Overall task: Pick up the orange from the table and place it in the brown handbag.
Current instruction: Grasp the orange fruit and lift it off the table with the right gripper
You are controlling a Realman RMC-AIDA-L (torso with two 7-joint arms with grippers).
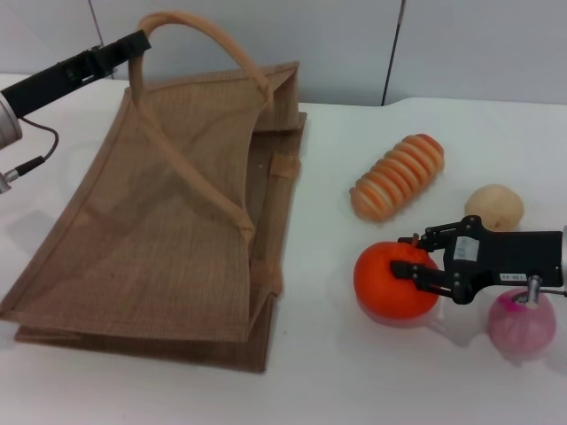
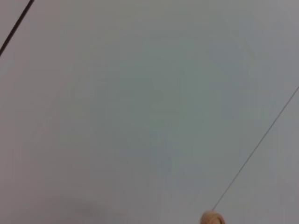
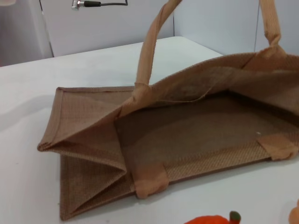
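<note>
A: Where is the orange (image 1: 396,281) seen?
B: On the tabletop (image 1: 337,372), right of the bag (image 1: 168,221), well apart from it. In the right wrist view only its top and stem are caught at the frame edge (image 3: 212,219).

A: Right hand (image 1: 415,261)?
B: Placed at the orange from the right side. Black fingers (image 1: 416,273) are laid against the fruit's upper right, one near the stem, one lower. The jaws are seen half open there, no grip made yet. The orange is not lifted; it rests on the tabletop.

A: Left hand (image 1: 133,44)?
B: Raised at the far left. One bag handle (image 1: 199,35) is held up at the black fingertip; the hand is clamped on it, so the upper bag wall is pulled up and the mouth is kept open toward the right. In the left wrist view only a wall and a bit of tan handle (image 2: 213,218) are shown.

A: Bag state?
B: Lying on its side on the tabletop, lower wall flat, upper wall lifted. The open interior is seen in the right wrist view (image 3: 196,135), with the second handle's strap ends lying along the lower edge of the mouth.

A: Other items?
B: A ribbed loaf (image 1: 399,177) is noted beyond the orange, a pale round fruit (image 1: 494,206) to its right, just behind the right hand. A pink round item (image 1: 523,326) sits under the right arm, near the orange, not touching it.
</note>
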